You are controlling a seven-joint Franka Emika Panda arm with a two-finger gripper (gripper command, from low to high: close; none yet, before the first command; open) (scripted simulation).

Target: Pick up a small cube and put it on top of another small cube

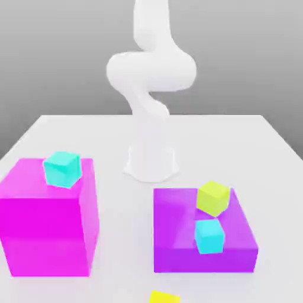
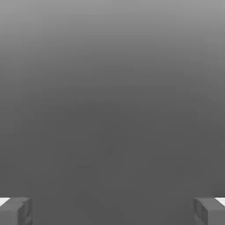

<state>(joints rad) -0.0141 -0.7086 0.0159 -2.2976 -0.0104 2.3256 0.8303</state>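
Down at the bottom edge of the exterior view, just right of its middle, sits the yellow cube (image 1: 164,297), cut off by the frame, with only part of it showing! Over to the exterior view's left, the turquoise cube (image 1: 62,170) rests on top of the big magenta block (image 1: 47,219), turned at an angle, up on that bright flat top. Across on the exterior view's right lies the low purple block (image 1: 183,225), and it carries two more: the lime cube (image 1: 213,198), turned corner-on, and just beside it, nearer the camera, the cyan cube (image 1: 209,237), close to the block's front edge. Behind them all stands the white arm (image 1: 151,71), its base (image 1: 151,164) planted on the pale table (image 1: 124,237), its upper part running out of the top of the frame. And to the hand view we go: the gripper (image 2: 112,212) is wide open, one finger at each side, nothing between them, nothing held! Beyond the fingers, just plain grey, darker towards the fingers and paler farther from them.
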